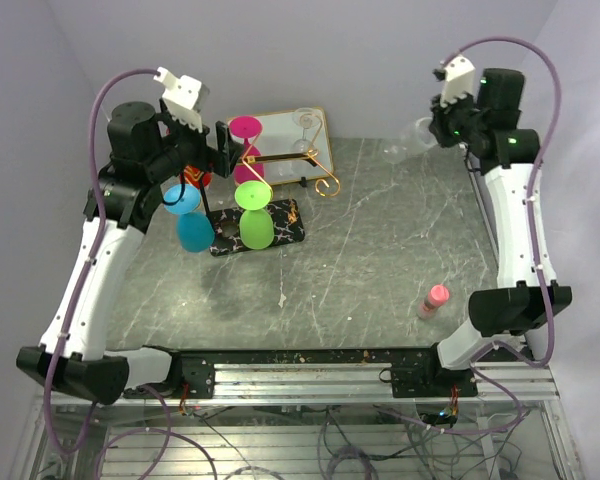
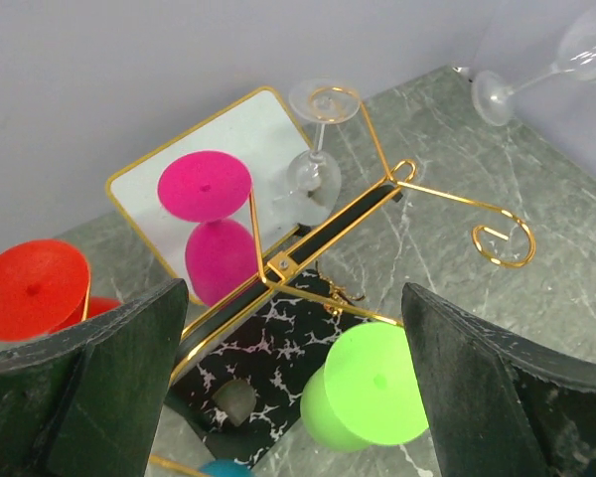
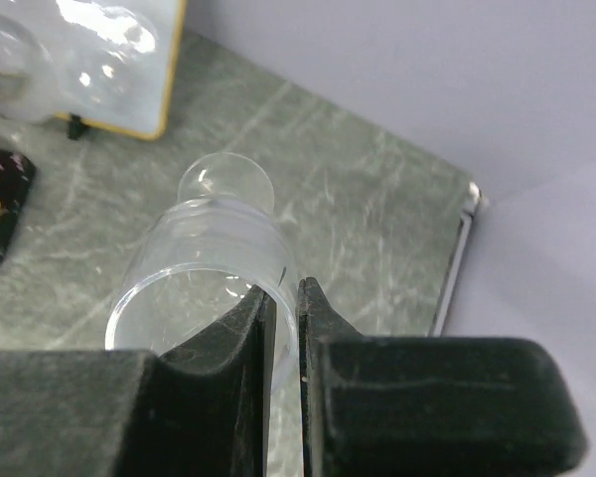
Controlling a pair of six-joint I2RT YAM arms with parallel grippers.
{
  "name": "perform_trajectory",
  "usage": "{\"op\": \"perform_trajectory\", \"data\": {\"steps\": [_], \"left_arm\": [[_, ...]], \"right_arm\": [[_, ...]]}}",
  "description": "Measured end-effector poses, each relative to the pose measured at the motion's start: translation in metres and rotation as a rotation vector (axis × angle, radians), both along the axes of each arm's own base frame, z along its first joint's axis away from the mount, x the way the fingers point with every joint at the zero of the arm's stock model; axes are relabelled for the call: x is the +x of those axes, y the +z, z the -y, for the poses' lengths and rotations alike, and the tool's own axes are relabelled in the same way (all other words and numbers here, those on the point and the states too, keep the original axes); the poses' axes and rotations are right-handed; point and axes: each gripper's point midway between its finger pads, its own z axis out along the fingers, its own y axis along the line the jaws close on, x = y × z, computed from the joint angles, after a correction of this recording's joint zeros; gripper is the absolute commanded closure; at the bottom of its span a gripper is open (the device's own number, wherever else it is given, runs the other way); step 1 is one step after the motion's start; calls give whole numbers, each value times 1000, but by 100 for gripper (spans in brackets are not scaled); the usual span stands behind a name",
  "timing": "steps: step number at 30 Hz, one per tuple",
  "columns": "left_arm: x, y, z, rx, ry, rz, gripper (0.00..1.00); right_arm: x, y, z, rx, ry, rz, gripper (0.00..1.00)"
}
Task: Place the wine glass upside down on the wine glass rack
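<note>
My right gripper (image 1: pixel 435 125) is shut on the rim of a clear wine glass (image 1: pixel 410 140), held in the air at the far right of the table. In the right wrist view, one finger of the gripper (image 3: pixel 286 308) is inside the bowl (image 3: pixel 209 258) and one outside. The wine glass rack (image 1: pixel 285 165), gold wire on a black marbled base (image 1: pixel 280 232), stands far left of centre. Pink (image 1: pixel 245 127), green (image 1: pixel 252 195), blue (image 1: pixel 180 198) and red (image 1: pixel 197 180) glasses hang on it. My left gripper (image 1: pixel 223 148) is open and empty just above the rack (image 2: pixel 377 189), and its fingers (image 2: pixel 79 388) frame the green glass (image 2: pixel 372 388).
A gold-rimmed white tray (image 1: pixel 280 125) stands behind the rack, which also holds a clear wine glass (image 2: pixel 318 139). A small pink bottle (image 1: pixel 435 298) stands near the front right. The grey marbled table ends at a wall behind and at the right edge (image 3: pixel 457 258).
</note>
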Motion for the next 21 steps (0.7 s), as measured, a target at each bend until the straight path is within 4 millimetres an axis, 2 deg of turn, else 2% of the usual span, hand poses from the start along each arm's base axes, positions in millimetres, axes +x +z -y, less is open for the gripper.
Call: {"op": "perform_trajectory", "data": {"steps": [3,7,9,14,21], "left_arm": [[12,2,7,-10,-17,-28,1],[22,8,13,-20,-25,-35,2],[25,11,17,-29,-30,-36,4],[31,19,38,-69,-73,-43,6],[35,19,65,-122,-118,-74,9]], "right_arm": [[11,9,-43,-9,63,47,100],[14,19,-99,0,150,89,100],[14,27,-118,9,176,117,100],[9,57,-149,48,208,214,100],[-4,92,-174,113,218,311,100]]}}
